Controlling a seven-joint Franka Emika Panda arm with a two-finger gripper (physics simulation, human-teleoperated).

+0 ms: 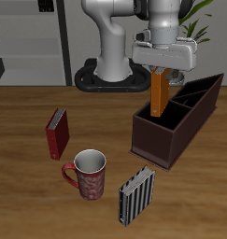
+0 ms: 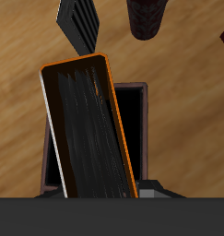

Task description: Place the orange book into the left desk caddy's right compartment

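My gripper (image 1: 160,67) is shut on the upper end of the orange book (image 1: 159,93) and holds it upright. The book's lower end hangs at the rim of the left desk caddy (image 1: 154,145), a dark maroon box with a black interior, above the front part of its opening. In the wrist view the orange book (image 2: 86,129) fills the middle, with a dark face, orange edges and a pale page side. The left desk caddy's wall (image 2: 144,138) and black interior show just beyond it. The large front compartment lies under the book.
The caddy's own back part, with slanted sides (image 1: 204,93), reaches farther back. A dark red book (image 1: 56,133), a red patterned mug (image 1: 88,175) and a black-and-white striped book (image 1: 136,194) stand nearer the table's front edge. The robot's base (image 1: 110,70) is behind.
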